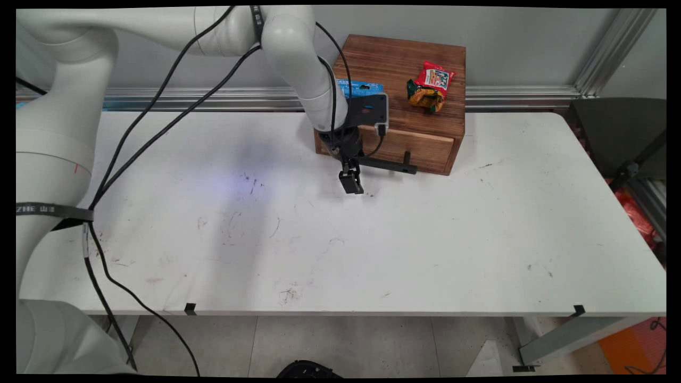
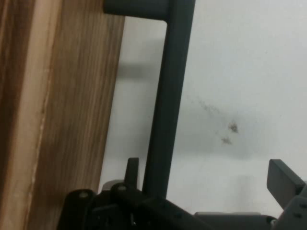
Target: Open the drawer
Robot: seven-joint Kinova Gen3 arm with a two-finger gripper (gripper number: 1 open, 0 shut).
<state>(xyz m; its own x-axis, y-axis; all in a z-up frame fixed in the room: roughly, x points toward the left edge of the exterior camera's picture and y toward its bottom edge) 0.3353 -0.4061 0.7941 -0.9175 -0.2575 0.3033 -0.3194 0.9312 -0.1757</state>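
Gripper [image 1: 351, 183] hangs low over the table [image 1: 372, 255], fingers spread wide and holding nothing — in the hand view one finger [image 2: 132, 168] sits by the wood front, the other [image 2: 283, 181] far off at 3 o'clock. Between them runs the dark handle [image 2: 168, 105] of the drawer [image 1: 420, 150], closer to the finger by the wood. At 1 o'clock from the gripper stands the wooden box [image 1: 404, 80]; on its top lie a red snack bag [image 1: 431, 85] and, partly hidden behind the arm, a blue packet [image 1: 362, 88].
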